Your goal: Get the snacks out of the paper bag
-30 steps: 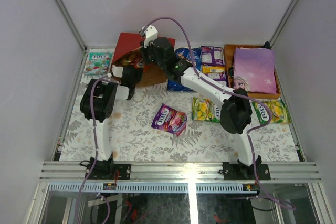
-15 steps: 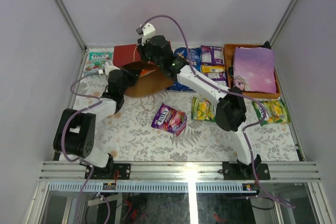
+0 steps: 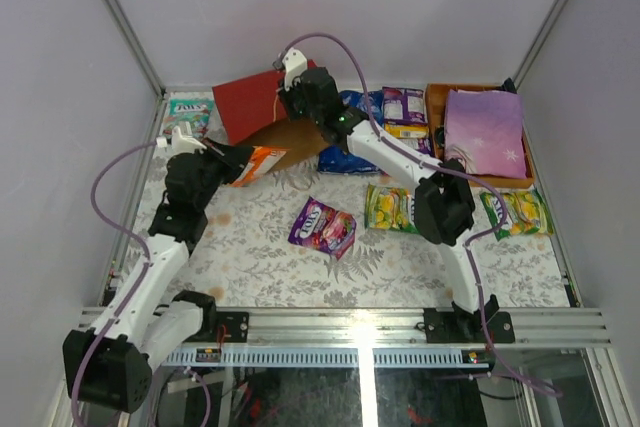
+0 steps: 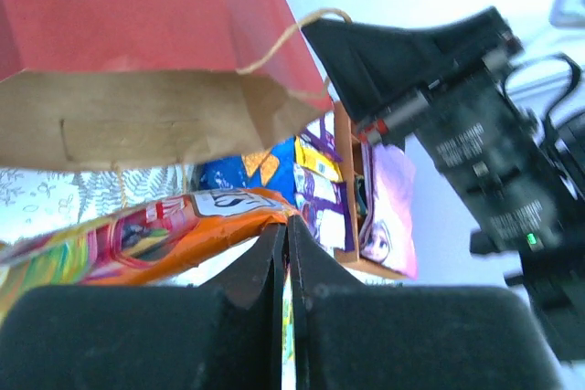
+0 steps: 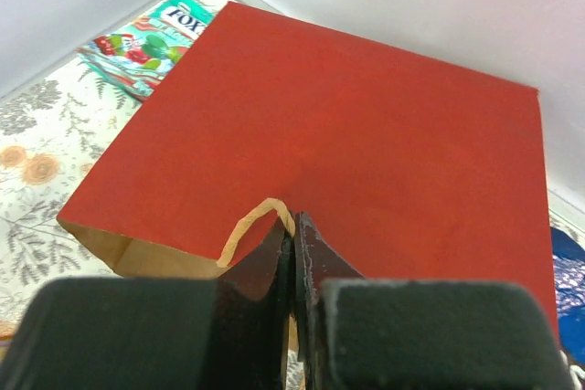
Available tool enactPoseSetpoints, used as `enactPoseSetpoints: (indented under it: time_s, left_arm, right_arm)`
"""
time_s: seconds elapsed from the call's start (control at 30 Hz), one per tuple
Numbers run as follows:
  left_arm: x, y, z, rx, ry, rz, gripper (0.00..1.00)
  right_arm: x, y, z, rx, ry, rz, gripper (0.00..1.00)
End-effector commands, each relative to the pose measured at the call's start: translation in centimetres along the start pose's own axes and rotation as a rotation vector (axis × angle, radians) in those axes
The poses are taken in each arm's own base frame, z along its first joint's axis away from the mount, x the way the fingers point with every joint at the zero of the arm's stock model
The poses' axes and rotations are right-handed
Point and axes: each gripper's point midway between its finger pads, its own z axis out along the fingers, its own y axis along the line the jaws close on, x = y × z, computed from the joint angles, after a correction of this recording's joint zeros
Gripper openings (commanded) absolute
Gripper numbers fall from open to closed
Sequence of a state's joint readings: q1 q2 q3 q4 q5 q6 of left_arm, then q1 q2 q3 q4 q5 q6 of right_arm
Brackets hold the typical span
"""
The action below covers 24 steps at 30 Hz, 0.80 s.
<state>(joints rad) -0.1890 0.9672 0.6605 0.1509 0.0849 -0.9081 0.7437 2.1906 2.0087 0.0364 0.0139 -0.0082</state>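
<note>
Top external view: an orange snack packet (image 3: 262,163) is pinched in the shut left gripper (image 4: 285,224), at the mouth of the paper bag (image 3: 250,105). Farther back, the bag is held by its top in the shut right gripper (image 5: 294,227). The packet should be pulled straight clear while the bag is held steady.

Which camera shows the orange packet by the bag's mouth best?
Left wrist: the orange packet fills mid-frame, print visible, pinched by the left gripper. Top external shows it small beside the paper bag. Right wrist does not show it.
</note>
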Motion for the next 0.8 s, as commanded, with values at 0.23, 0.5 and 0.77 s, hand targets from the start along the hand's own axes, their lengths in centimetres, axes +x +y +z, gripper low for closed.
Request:
enactPoseSetpoints:
  time_s: [0.23,0.5,0.77]
  left_arm:
    - [2.2,-2.6,-8.2,0.094,0.159,0.122,0.0]
    - [-2.5,-1.2,-12.6,-0.096,-0.05,0.21,0.0]
    - [-5.0,2.5,-13.3,-0.318,-0.161,0.26,0.0]
  right_arm:
    - [-3.3,-2.3,-0.8,0.041,-0.078,0.026,0.0]
    - [-2.7,-2.8,-0.7,0.046,-0.066,0.037,0.0]
    - [-2.5,-3.5,-0.8,0.052,-0.06,0.057,0.0]
